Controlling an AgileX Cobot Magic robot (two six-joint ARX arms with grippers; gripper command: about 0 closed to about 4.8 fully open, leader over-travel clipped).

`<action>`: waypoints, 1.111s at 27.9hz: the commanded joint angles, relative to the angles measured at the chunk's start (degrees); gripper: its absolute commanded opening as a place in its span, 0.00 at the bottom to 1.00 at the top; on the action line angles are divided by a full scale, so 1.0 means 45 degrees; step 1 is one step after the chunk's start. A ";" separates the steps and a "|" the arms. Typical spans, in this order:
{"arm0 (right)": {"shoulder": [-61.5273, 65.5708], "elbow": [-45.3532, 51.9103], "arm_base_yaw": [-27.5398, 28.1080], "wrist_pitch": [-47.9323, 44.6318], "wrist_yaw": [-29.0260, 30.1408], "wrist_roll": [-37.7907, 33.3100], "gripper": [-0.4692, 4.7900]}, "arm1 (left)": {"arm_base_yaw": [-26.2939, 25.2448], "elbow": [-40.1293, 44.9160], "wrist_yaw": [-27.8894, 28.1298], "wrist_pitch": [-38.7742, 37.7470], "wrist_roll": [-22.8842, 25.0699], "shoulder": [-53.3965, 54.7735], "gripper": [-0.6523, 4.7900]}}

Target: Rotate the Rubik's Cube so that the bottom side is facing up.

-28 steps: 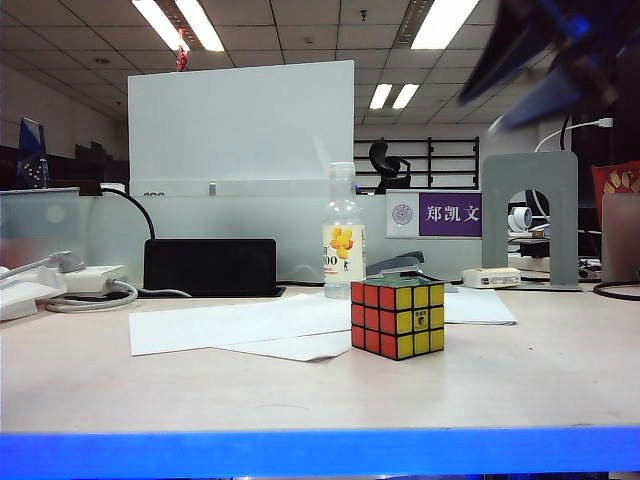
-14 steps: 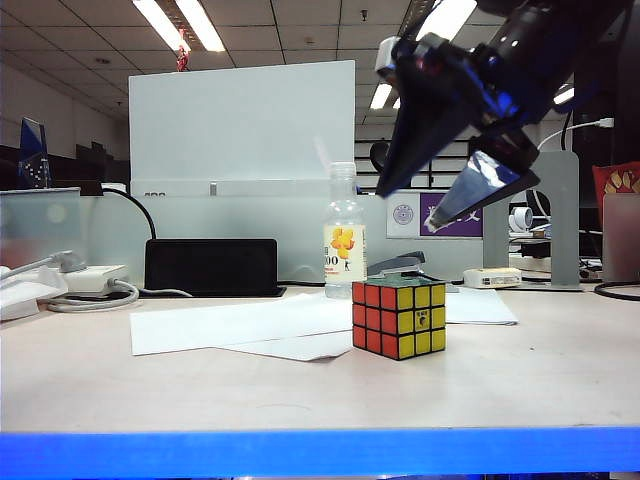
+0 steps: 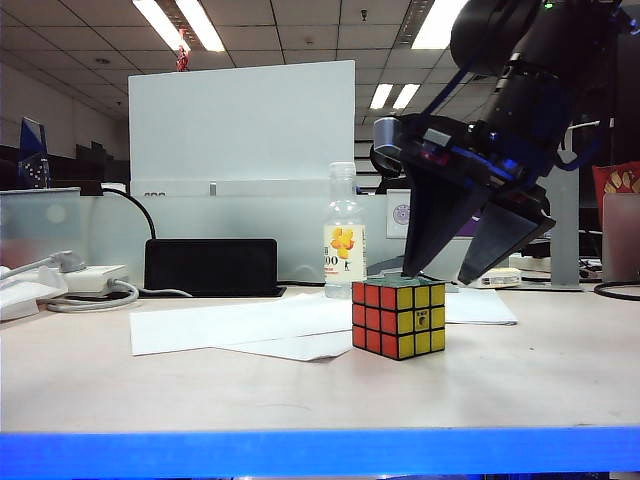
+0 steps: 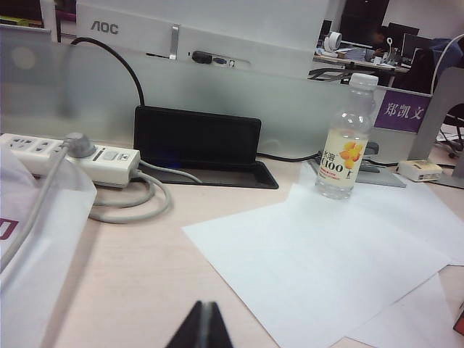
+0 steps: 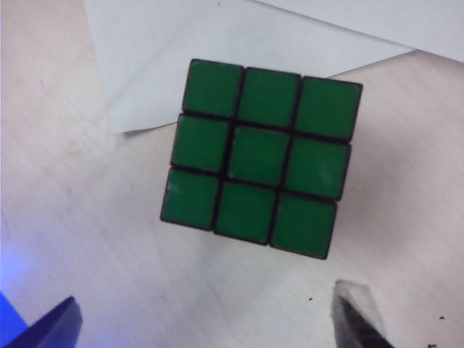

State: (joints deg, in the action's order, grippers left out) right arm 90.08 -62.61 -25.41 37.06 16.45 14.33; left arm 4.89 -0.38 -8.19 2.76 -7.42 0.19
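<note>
The Rubik's Cube [image 3: 398,319] stands on the table, showing a red face and a yellow face with a logo on its centre. From the right wrist view its green top face [image 5: 259,156] fills the middle. My right gripper [image 3: 437,277] hangs open just above and behind the cube's right side, fingers pointing down; in its wrist view the gripper [image 5: 210,319] has nothing between its wide-apart tips. My left gripper [image 4: 205,322] is shut and empty over bare table, far from the cube.
A clear drink bottle [image 3: 343,233] stands behind the cube. White paper sheets [image 3: 240,325] lie under and left of it. A black box [image 3: 210,266], a power strip [image 4: 69,151] with cables, a stapler [image 3: 396,266] and a grey bracket [image 3: 530,215] line the back.
My right arm has swung down from the upper right to just above the cube, and its jaws have spread wider. The cube and the left gripper have not moved.
</note>
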 commanded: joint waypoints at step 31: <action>0.2545 -0.1020 -0.0811 -0.1919 0.0068 -0.2914 0.53 | 0.3031 -0.0024 -0.1579 0.0466 -0.0777 0.0058 1.00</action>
State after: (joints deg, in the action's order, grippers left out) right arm 101.73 -66.74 -28.88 28.05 15.31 1.85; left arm 18.52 -0.43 -15.35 2.92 -10.09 0.36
